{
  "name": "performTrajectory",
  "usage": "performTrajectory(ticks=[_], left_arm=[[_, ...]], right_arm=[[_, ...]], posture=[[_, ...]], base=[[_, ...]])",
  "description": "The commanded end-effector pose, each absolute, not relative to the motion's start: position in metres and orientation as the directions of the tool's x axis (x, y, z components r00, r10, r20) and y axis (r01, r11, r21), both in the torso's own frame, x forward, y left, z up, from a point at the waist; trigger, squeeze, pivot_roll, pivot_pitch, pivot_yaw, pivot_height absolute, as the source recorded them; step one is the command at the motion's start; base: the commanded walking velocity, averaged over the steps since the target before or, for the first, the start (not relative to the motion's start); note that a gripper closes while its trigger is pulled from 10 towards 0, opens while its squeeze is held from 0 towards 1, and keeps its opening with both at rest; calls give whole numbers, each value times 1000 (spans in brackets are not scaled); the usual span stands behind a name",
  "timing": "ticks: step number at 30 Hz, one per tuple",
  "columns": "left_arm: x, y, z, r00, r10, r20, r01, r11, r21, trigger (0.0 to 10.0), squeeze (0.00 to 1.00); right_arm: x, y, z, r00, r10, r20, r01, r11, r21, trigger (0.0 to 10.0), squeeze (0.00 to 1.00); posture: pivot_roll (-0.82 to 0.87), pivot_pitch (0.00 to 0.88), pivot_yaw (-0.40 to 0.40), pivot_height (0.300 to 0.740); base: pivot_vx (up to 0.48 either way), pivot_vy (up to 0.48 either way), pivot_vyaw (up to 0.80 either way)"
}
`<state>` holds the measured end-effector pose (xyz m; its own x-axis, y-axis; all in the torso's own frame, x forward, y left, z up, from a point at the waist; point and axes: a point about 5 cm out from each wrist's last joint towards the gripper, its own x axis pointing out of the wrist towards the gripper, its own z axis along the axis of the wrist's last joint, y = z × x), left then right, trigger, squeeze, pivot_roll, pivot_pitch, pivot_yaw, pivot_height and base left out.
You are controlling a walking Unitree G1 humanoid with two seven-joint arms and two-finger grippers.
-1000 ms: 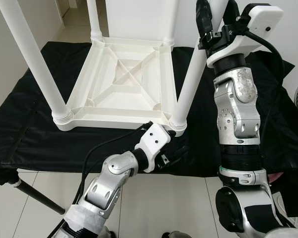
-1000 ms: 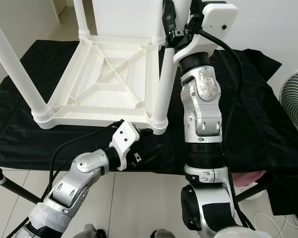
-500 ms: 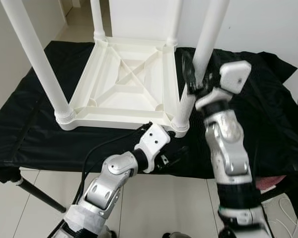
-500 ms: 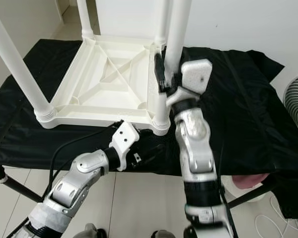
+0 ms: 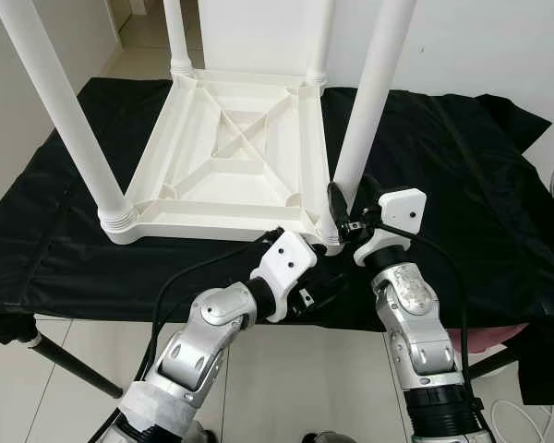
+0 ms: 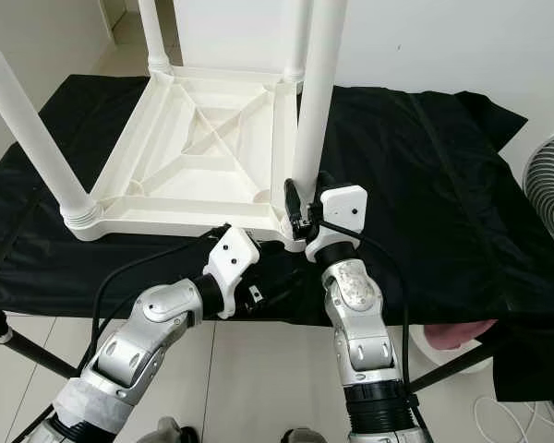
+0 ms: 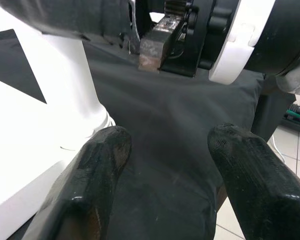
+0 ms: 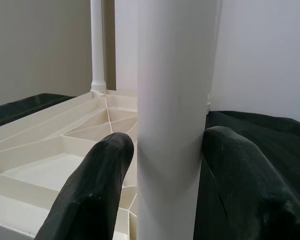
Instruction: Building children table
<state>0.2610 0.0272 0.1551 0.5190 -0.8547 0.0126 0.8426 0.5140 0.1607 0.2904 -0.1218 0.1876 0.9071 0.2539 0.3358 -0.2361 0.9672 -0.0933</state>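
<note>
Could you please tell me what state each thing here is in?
Table: upside down on the black cloth, four legs up.
Near-right leg: upright in its socket.
Right pincer: around that leg near its base.
Left pincer: open, empty, over the cloth edge.

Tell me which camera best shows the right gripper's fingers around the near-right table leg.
The right wrist view: the near-right leg stands between the two black fingers, with a gap beside the left one. The eye views show the right gripper low at that leg's base from above, the gap hidden. The left wrist view catches its body past the open left gripper.
</note>
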Motion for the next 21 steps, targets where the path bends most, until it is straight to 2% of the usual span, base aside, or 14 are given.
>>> performTrajectory(ticks=[1,5,8,10,11,14,21], left_arm=[[259,25,153,516,-856,8,846,511,153,10000,0],[259,25,153,517,-856,7,845,512,152,10000,0],[259,25,153,520,-854,7,844,514,152,10000,0],[259,26,153,520,-854,7,844,515,152,10000,0],[259,26,153,520,-854,7,844,515,152,10000,0],[260,27,153,519,-855,6,844,513,154,10000,0],[260,28,153,508,-862,0,851,501,159,10000,0]], right_arm=[[289,-118,185,908,278,313,-258,960,-105,10000,0],[289,-116,181,917,277,289,-256,961,-107,10000,0],[291,-117,177,933,247,261,-241,969,-56,10000,0],[291,-120,177,944,201,262,-232,968,91,10000,0],[291,-120,177,944,201,262,-232,968,91,10000,0],[290,-124,177,955,154,253,-229,926,301,10000,0],[288,-125,178,958,137,254,-222,913,344,10000,0]], posture=[[-123,66,17,740],[-118,65,14,740],[-118,65,14,740],[-118,63,15,740],[-118,63,15,740],[-120,63,25,740],[-125,65,39,740]], base=[[0,0,0],[0,0,0],[0,0,0],[0,0,0],[0,0,0],[0,0,0],[0,0,0]])
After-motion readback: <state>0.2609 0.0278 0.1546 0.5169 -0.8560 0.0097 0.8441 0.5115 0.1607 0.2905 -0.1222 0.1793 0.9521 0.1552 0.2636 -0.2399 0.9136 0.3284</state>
